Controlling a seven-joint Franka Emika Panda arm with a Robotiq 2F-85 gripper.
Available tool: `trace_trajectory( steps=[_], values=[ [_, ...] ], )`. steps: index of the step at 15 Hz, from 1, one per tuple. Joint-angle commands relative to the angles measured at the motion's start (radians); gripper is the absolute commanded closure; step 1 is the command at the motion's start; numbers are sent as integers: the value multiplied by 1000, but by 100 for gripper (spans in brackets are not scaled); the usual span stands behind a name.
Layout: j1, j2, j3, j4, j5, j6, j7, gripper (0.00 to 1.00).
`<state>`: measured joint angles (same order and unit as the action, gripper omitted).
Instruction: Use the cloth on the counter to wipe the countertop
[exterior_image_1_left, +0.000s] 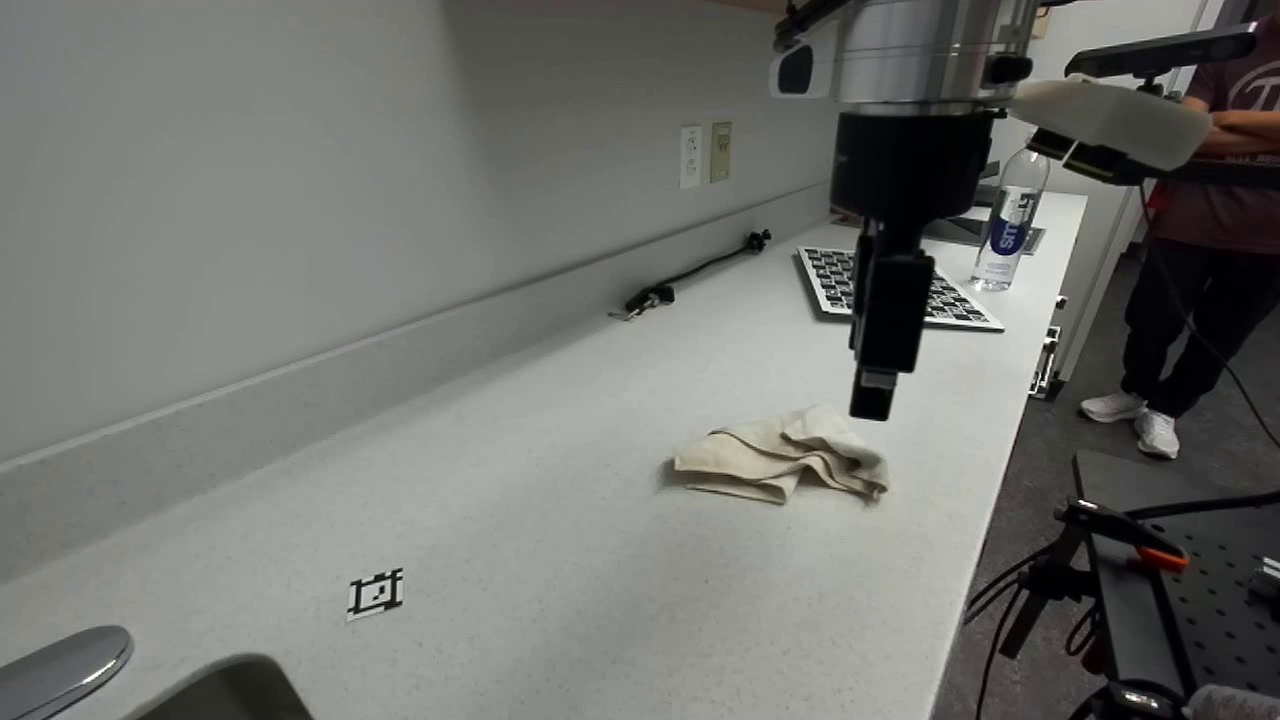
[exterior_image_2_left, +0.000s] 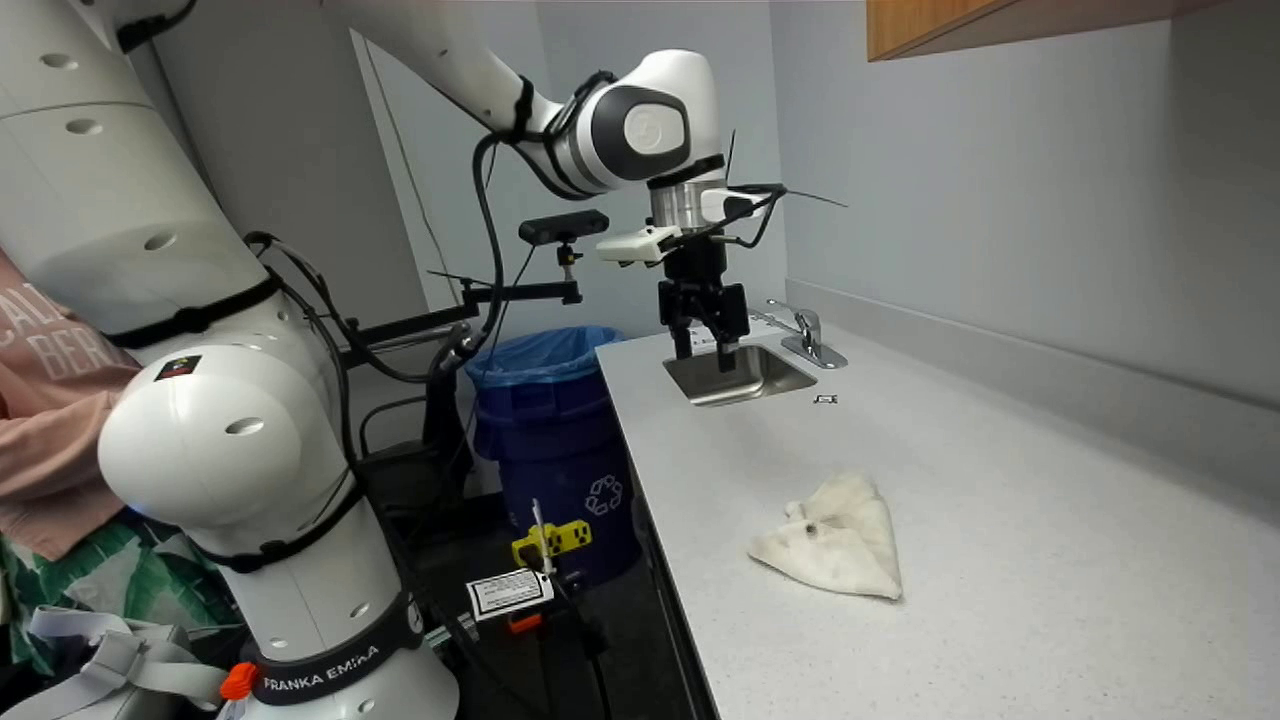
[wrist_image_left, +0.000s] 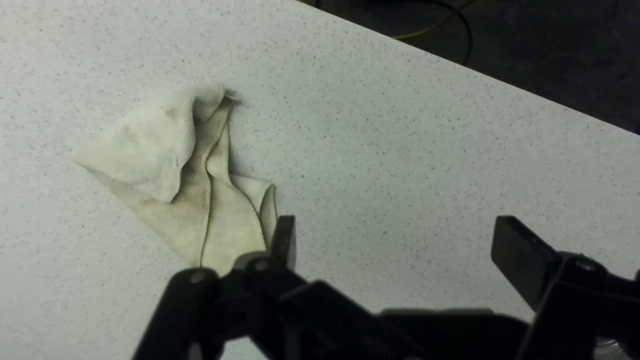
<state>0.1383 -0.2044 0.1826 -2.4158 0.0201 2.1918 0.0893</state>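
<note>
The cloth (exterior_image_1_left: 780, 455), a crumpled cream rag, lies loose on the white countertop (exterior_image_1_left: 560, 560). In an exterior view the same cloth (exterior_image_2_left: 835, 545) forms a rough triangle on the worktop. My gripper (exterior_image_2_left: 705, 352) points straight down in the air above the counter, apart from the cloth. The wrist view has the cloth (wrist_image_left: 150, 145) at left, its lower corner hidden behind the left finger. Between the widely spread fingertips of the gripper (wrist_image_left: 395, 237) only bare countertop shows, so it is open and empty.
A sink (exterior_image_2_left: 770, 378) with a faucet (exterior_image_2_left: 812, 335) is set in one end. Towards the opposite end lie a patterned board (exterior_image_1_left: 830, 282) and a water bottle (exterior_image_1_left: 1003, 235). A black cable (exterior_image_1_left: 700, 268) runs along the backsplash. A small printed marker (exterior_image_1_left: 376, 594) lies flat.
</note>
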Motion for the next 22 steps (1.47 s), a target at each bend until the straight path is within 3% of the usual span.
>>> trace_trajectory(
  steps=[1, 11, 15, 22],
  values=[
    [3, -11, -13, -23, 1, -2, -8, 0],
    [4, 3, -15, -27, -1, 7, -11, 0],
    [-22, 3, -8, -57, -107, 38, 62, 0],
    [-67, 50, -31, -103, -194, 176, 176, 0]
  ],
)
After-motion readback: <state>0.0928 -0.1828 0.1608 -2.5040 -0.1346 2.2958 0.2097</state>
